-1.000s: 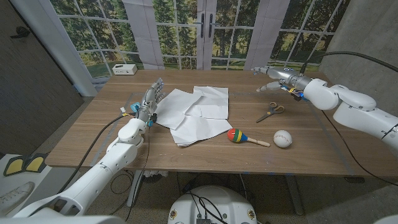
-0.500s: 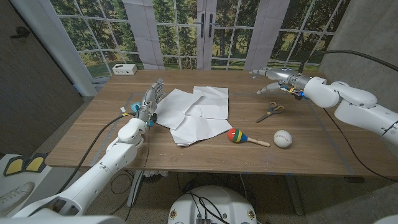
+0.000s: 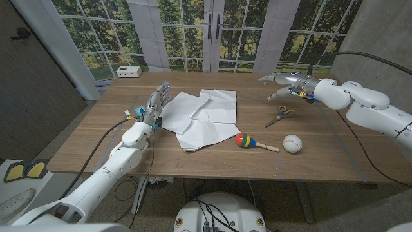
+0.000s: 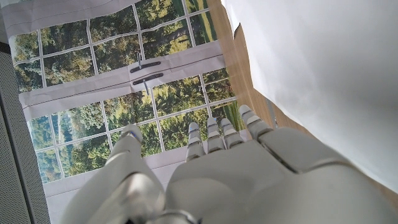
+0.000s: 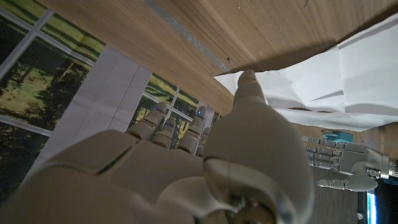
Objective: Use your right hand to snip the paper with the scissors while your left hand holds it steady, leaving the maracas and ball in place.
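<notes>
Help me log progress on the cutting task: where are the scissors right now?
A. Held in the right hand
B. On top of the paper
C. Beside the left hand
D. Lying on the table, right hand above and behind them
D: the scissors lie on the bare table, while the right hand hovers open beyond them, touching nothing.

A wooden counter (image 3: 96, 138) carries white paper sheets (image 3: 203, 116) overlapping near its middle. Beside them lie scissors (image 3: 280, 116), a colourful maraca (image 3: 251, 142) and a white ball (image 3: 293, 144). A small white box (image 3: 129, 71) sits at the far left corner.
</notes>
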Tool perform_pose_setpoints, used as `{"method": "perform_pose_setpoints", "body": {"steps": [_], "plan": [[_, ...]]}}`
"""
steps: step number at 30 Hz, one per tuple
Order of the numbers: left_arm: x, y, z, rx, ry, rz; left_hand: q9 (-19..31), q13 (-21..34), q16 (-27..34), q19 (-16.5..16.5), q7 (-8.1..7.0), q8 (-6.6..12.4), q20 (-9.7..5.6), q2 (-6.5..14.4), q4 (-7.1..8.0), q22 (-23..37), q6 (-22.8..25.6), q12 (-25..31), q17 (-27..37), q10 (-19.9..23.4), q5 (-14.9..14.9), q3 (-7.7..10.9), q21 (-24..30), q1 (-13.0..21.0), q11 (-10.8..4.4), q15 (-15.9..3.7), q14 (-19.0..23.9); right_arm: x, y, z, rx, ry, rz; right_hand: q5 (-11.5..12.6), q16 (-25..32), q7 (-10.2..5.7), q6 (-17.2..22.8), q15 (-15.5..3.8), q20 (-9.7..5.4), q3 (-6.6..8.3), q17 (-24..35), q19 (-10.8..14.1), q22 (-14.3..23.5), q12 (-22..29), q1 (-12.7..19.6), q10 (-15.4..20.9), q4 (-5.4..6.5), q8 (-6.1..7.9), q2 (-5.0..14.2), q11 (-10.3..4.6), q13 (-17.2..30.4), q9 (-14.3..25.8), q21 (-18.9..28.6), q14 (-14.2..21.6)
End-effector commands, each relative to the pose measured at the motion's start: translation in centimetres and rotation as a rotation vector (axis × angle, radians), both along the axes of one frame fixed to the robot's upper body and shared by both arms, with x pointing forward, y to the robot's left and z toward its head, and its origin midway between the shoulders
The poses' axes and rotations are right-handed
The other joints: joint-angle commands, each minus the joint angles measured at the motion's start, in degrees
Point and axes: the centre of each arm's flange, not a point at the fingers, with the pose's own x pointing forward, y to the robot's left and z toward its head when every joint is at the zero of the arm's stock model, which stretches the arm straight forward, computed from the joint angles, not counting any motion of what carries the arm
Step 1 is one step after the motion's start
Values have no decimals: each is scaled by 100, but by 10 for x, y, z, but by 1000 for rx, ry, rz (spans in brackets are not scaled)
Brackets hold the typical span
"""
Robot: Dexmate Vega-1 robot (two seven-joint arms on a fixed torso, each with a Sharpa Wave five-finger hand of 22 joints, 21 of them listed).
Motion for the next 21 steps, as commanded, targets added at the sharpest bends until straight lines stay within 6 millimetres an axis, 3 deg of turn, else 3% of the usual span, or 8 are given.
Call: {"method": "perform_pose_setpoints", "body": {"steps": [1, 21], "plan": [[1, 2, 2, 1, 4, -4, 11, 9, 25, 30, -7, 6, -25, 19, -25, 10, 32, 16, 10, 26, 20, 1, 10, 0, -9, -2, 23, 1, -1, -1, -33, 25, -29, -10, 15, -37, 76, -1009, -103, 19, 13, 6, 18, 61, 11, 115, 18, 43, -44, -2, 28, 24, 5, 33], [3, 2, 0, -1, 13, -6, 11, 8, 21, 23, 7, 3, -18, 20, -32, 10, 36, 12, 10, 22, 19, -5, 9, -14, 5, -1, 5, 3, -5, -12, -58, 35, -59, -21, 31, -59, 130, -999, -115, 59, 18, 2, 20, 86, 16, 218, 34, 45, -42, -5, 68, 24, 7, 77]]}}
